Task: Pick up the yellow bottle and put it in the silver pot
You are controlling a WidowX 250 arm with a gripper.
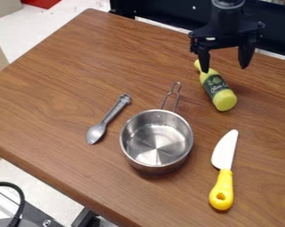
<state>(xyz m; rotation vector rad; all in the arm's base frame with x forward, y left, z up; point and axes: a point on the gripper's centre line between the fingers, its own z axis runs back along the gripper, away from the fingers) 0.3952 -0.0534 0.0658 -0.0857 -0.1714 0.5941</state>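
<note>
The black gripper [225,68] hangs at the upper right with its two fingers spread apart and nothing between them. Its left fingertip overlaps the neck end of the yellow bottle [224,98] in this view; whether they touch I cannot tell. The bottle lies on its side, with a dark label around its middle and its base toward the camera. Left of and nearer than the bottle, the silver pot [157,165] stands upright, nothing inside it, its wire handle toward the back.
A silver spoon [112,114] lies left of the pot. To the pot's right is a toy knife [223,189] with a yellow handle and white blade. The wooden table [55,80] has its front edge running from left down to bottom centre.
</note>
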